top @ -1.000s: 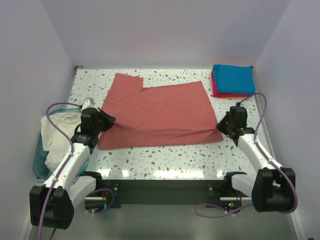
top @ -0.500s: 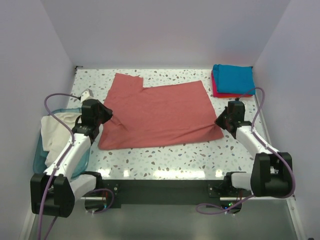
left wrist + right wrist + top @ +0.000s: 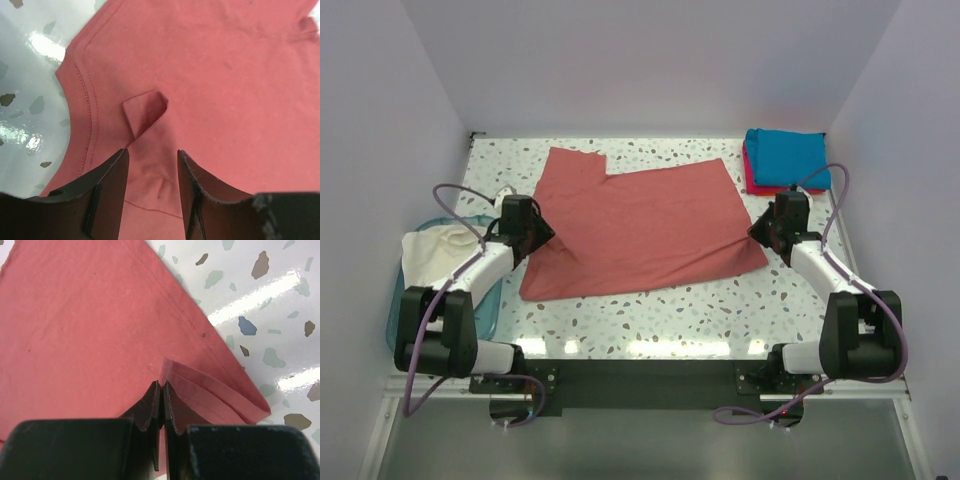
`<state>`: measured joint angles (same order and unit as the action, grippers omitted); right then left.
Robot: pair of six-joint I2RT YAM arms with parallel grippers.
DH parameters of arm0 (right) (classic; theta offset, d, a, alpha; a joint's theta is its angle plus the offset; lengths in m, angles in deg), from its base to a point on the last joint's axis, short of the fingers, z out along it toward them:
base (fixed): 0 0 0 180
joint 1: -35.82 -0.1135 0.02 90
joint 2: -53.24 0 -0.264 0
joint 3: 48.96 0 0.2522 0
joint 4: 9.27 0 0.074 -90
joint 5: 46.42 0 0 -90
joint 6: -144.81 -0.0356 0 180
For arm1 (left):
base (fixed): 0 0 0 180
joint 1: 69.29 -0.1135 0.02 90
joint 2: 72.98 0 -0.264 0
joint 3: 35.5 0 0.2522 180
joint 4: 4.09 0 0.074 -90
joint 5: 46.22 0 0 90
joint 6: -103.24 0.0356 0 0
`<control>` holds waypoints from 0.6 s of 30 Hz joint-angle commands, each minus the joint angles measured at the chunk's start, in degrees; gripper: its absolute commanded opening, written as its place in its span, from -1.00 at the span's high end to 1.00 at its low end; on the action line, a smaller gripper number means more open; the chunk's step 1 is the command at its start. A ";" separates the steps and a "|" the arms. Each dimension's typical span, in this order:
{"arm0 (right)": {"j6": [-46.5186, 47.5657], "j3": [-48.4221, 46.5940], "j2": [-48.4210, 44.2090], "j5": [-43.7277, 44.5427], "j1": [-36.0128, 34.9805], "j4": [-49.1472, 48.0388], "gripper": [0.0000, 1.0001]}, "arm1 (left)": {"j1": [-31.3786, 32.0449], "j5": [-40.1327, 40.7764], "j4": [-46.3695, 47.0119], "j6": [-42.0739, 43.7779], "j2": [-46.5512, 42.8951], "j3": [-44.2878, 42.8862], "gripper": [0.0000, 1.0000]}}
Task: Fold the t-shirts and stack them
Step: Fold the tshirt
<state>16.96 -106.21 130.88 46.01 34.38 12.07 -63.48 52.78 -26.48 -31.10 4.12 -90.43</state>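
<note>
**mo_k:** How's the brick-red t-shirt (image 3: 635,225) looking right now?

**tess:** It's spread out pretty flat across the middle of the speckled table (image 3: 650,310). It's a dusty matte red with one sleeve poking out toward 11 o'clock. A long shallow crease runs across the near part, roughly from 9 o'clock to 4 o'clock. In the left wrist view you can see the stitched hem curving round, plus a tiny tent of cloth standing up on its own.

**mo_k:** And the grippers?

**tess:** The left gripper (image 3: 151,155) is at the shirt's 9 o'clock edge. Its fingers are spread apart with cloth lying loose between them, so it isn't clamping anything. That little tent sits just past the tips. The right gripper (image 3: 162,385) is at the 3 o'clock edge with its fingers pressed together. It's pinching a doubled-over bit of cloth a little in from the side hem, short of the corner, and the fold rises up to meet the tips.

**mo_k:** What about the other shirts?

**tess:** The teal-blue t-shirt (image 3: 787,157) is folded at about 1 o'clock on the table. It sits on top of the pinkish-red t-shirt (image 3: 750,182), which shows only as a sliver along the edges. The cream-white t-shirt (image 3: 432,255) is bunched up in the light-blue bin (image 3: 398,318) at 8 o'clock, just behind the left arm.
</note>
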 commanded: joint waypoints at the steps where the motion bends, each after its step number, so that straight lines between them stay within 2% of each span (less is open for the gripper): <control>1: -0.65 0.33 0.75 -0.50 0.20 -4.23 1.00 | 0.79 0.68 1.59 -1.19 3.74 -2.95 0.03; 10: -0.91 0.86 1.10 -1.73 0.20 -5.29 1.00 | 1.58 0.32 3.08 -0.22 10.43 -6.64 0.03; 18: -1.27 1.65 1.54 -2.35 0.20 -6.26 1.00 | 1.58 1.03 4.14 0.13 12.37 -7.26 0.14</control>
<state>16.37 -104.85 132.04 43.89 34.38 9.49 -62.13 52.78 -25.41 -31.14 15.59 -95.54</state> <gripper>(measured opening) 0.043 0.435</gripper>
